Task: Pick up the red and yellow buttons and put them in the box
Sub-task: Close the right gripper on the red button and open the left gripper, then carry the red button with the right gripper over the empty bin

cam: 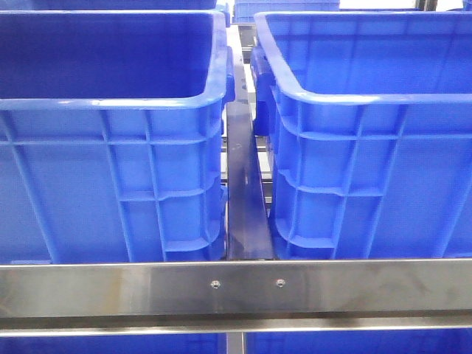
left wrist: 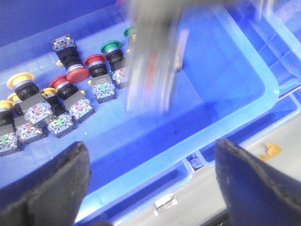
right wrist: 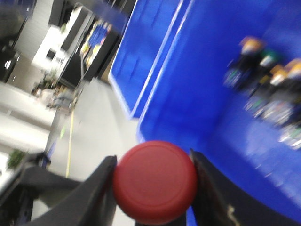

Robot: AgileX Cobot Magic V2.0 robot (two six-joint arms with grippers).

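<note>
Front view: two big blue crates side by side, left crate (cam: 110,147) and right crate (cam: 369,147), narrow gap between them with a dark metal strip (cam: 243,199) running down it. Steel rail (cam: 236,287) crosses in front, two screws in it. Neither arm nor any button shows in this view.

Left wrist view: left gripper (left wrist: 150,183) is spread wide, nothing between the fingers (left wrist: 47,183). It hangs over a shallow blue tray (left wrist: 221,94) that holds a cluster of push buttons at one end. In the cluster: red-capped buttons (left wrist: 77,73), yellow-capped ones (left wrist: 19,80), two green-capped ones (left wrist: 111,47), all lying on their sides, touching or just beside each other, clear contact blocks showing. The rest of the tray floor is bare blue. A blurred grey shape (left wrist: 150,61) with a red streak sits over the tray just beside the cluster; too motion-smeared to say what it is. A second blue rim and a grey surface lie past the tray's edge.

Right wrist view: right gripper (right wrist: 153,181) pinches a red button (right wrist: 154,181) by its round cap, a finger touching each side. Cap faces the camera; body not visible. It's held above a blue bin edge (right wrist: 188,94), with more buttons (right wrist: 270,94) blurred on the blue floor farther off. Which crate that is, can't tell. Grey floor and shelving in the background, out of focus.
</note>
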